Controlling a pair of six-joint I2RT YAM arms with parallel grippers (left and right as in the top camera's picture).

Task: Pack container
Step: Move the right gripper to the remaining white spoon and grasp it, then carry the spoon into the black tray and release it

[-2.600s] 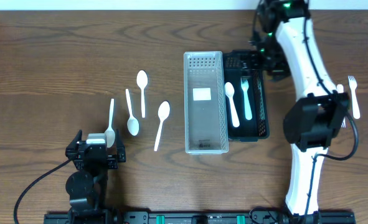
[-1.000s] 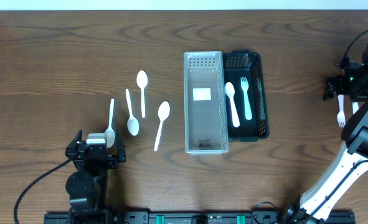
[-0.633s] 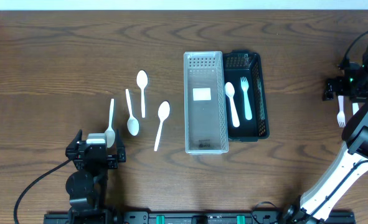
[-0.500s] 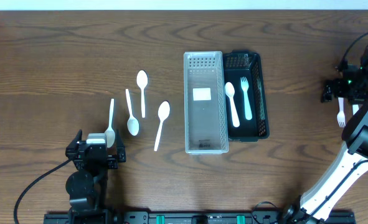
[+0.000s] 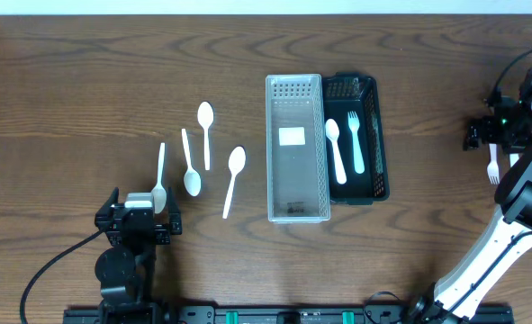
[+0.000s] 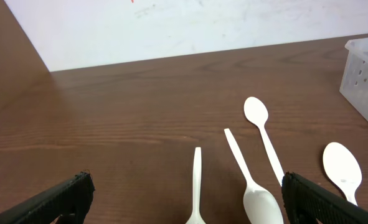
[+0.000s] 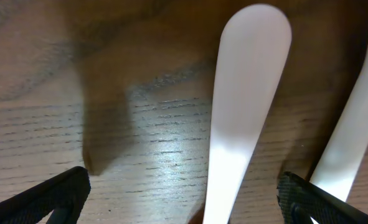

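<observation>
A white plastic container (image 5: 294, 205) stands mid-table, with a black basket (image 5: 380, 144) against its right side. The basket holds a white spoon (image 5: 335, 149) and a white fork (image 5: 355, 142). Several white spoons lie to the left, among them one (image 5: 205, 133) and another (image 5: 233, 180). My right gripper (image 5: 493, 134) is open at the far right edge, low over a white fork (image 5: 492, 167). In the right wrist view the jaws (image 7: 187, 196) straddle its handle (image 7: 243, 112). My left gripper (image 5: 139, 219) is open and empty near the front.
A second white fork (image 5: 515, 157) lies just right of the first; its handle (image 7: 352, 143) shows in the right wrist view. In the left wrist view, spoons (image 6: 253, 193) (image 6: 262, 134) (image 6: 342, 165) lie ahead of the jaws (image 6: 184, 205), and the white container's corner (image 6: 365, 62) shows at right.
My right arm swung from over the black basket to the far right edge and settled low over the forks. The left arm has not moved.
</observation>
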